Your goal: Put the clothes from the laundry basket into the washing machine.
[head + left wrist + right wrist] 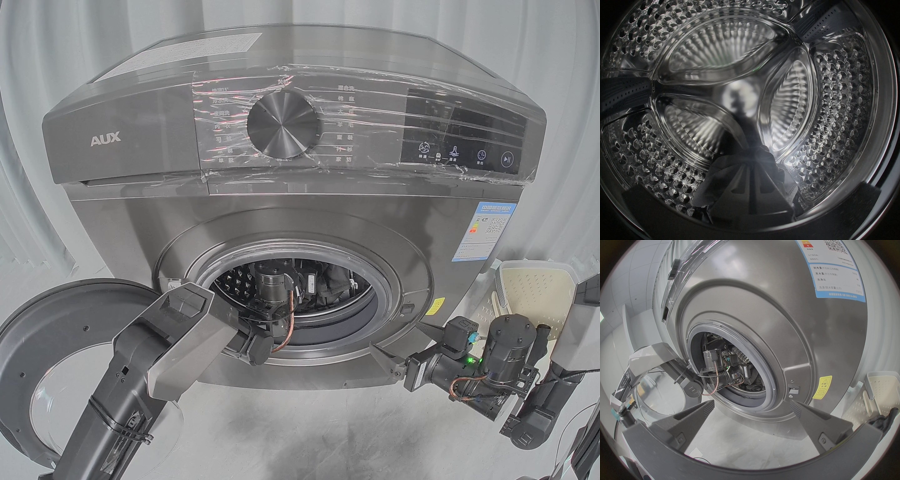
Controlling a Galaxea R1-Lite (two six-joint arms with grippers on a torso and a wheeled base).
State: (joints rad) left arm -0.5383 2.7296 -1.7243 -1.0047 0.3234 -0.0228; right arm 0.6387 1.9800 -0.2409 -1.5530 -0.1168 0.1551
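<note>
Closest in: my left gripper [753, 170], deep inside the drum. Its fingers are drawn together with only a thin slit between them, and a dark cloth [704, 189] is bunched round them. I read that as pinched on the cloth, though the light is poor. The cloth sits low in the perforated stainless-steel drum [843, 103], at its 6 o'clock; whether it touches the drum wall or hangs just above it, I cannot tell.

My right gripper [750, 403] is outside, jaws spread wide, holding nothing. It is at 4 o'clock from the round port [397, 278] of the grey front-loading washing machine [350, 231]. Its round grey door [56, 337] is swung fully open at 8 o'clock of the port. The cream perforated plastic laundry basket [537, 290] stands beside the machine, at about 3 o'clock.

Step in hand, as I judge it: release the cloth inside.
- Open fully while low and well past the port's rim, so the cloth drops onto the drum wall.
- Withdraw straight back along the entry line towards 7 o'clock, keeping the wrist clear of the rim.
- Check that no fabric trails from a finger.

Not resolved:
- The left fingertips are buried under the cloth.
- The basket's interior is cut off by my right arm, so I cannot tell whether clothes remain.
</note>
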